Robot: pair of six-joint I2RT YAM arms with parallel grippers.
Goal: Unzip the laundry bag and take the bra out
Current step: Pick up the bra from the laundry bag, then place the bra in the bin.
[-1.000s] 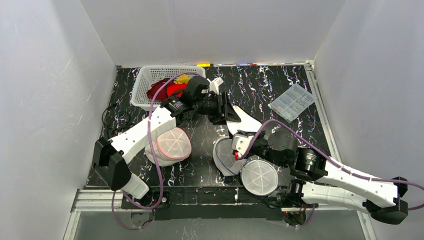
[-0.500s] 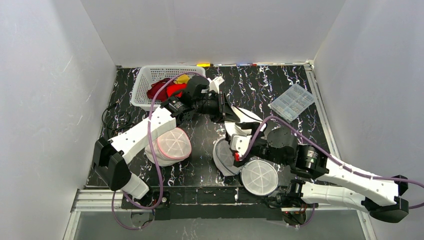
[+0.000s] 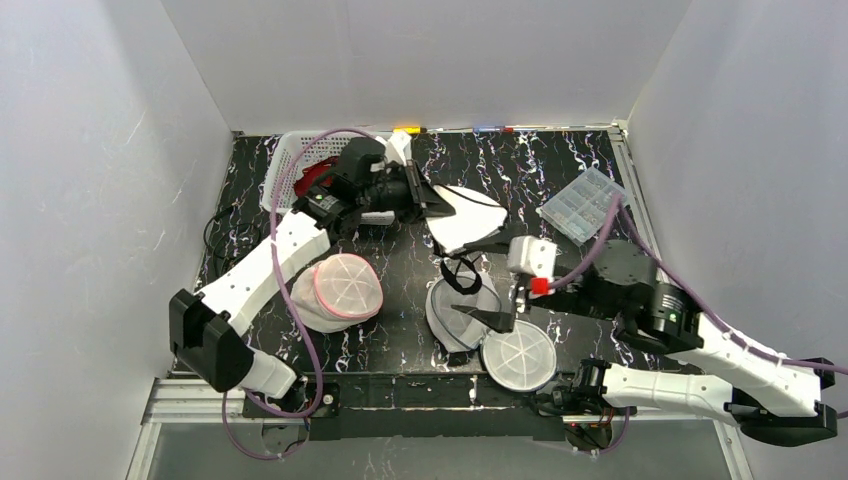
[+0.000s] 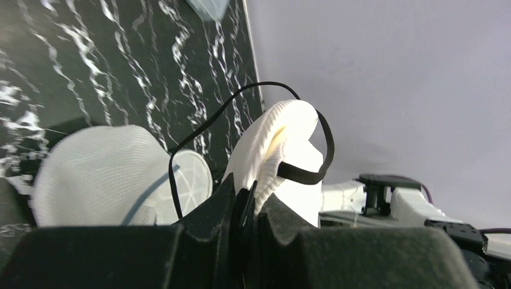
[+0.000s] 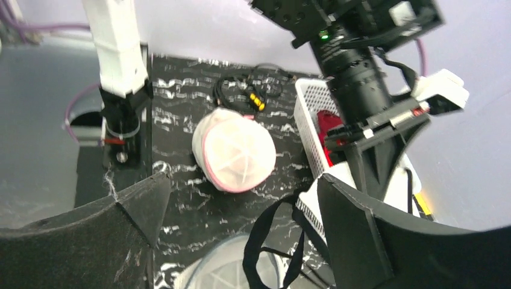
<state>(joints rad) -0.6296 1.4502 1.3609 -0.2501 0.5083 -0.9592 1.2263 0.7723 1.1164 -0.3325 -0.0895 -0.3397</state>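
My left gripper (image 3: 425, 196) is shut on the white bra (image 3: 465, 216), pinching its ribbed edge (image 4: 274, 158) between the jaws. The bra hangs in the air above the table, and its black straps (image 3: 461, 276) trail down toward the laundry bag (image 3: 455, 318). That bag, mesh with a grey rim, lies open near the front, its round lid (image 3: 519, 357) flopped beside it. My right gripper (image 3: 500, 313) hovers open just right of the bag, with nothing between its fingers (image 5: 355, 229). In the right wrist view the black straps (image 5: 271, 247) dangle over the bag's mouth (image 5: 223, 268).
A second mesh bag with pink trim (image 3: 342, 289) lies at the left. A white basket (image 3: 292, 165) of red and yellow clothes stands at the back left. A clear plastic box (image 3: 585, 204) sits at the back right. A black cable (image 3: 222, 236) lies by the left wall.
My left gripper has lifted the bra up and back to the left, away from my right gripper. My right gripper has opened, let go of the bag and risen.
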